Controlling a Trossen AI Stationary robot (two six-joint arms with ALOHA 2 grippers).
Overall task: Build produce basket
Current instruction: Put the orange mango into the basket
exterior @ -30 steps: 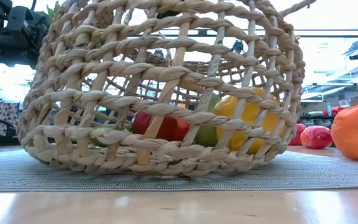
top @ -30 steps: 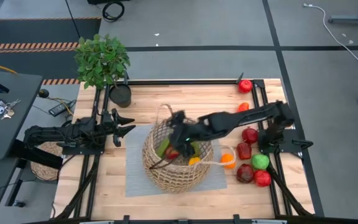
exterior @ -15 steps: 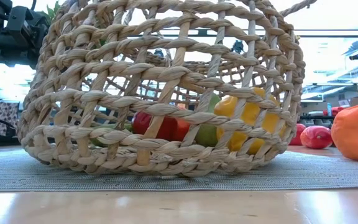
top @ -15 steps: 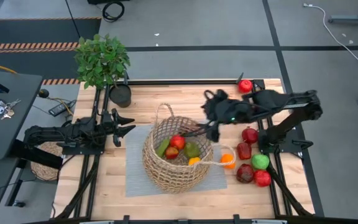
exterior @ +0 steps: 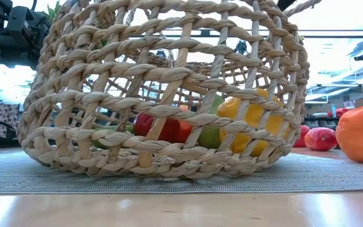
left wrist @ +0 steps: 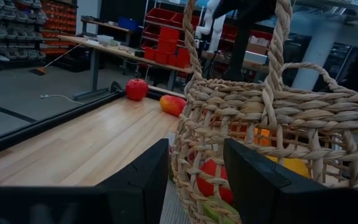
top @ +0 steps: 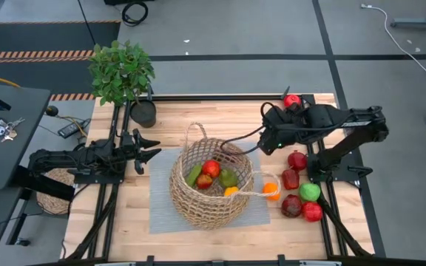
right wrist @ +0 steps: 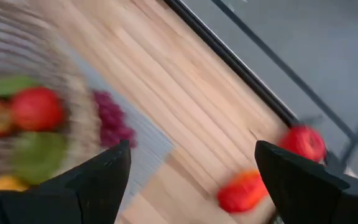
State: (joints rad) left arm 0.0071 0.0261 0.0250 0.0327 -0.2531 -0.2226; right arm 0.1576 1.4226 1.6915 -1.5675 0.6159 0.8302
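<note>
The basket [top: 211,185] sits on a grey mat [top: 161,199] in the middle of the bench [top: 198,118], one loop handle on its far side and one toward the loose fruit. Inside it lie a red fruit [top: 211,168], a darker red one [top: 204,180], a long green piece [top: 193,176], a round green one [top: 228,177] and a yellow one [top: 231,191]. Just beside the basket, at its handle, lies an orange fruit [top: 271,191]. Farther from the basket on that side is a cluster: two dark red fruits [top: 296,160], a green apple [top: 310,191] and red ones [top: 313,211]; another red fruit [top: 292,101] and an orange-red one lie near the bench's far corner. The right gripper [top: 251,142] hangs above the bench just beyond the basket's rim, fingers [right wrist: 98,180] spread wide and empty. The left gripper [top: 148,146] waits near the basket's opposite side, fingers [left wrist: 143,183] part open and empty. A potted plant [top: 122,74] stands at the far corner behind the left arm.
</note>
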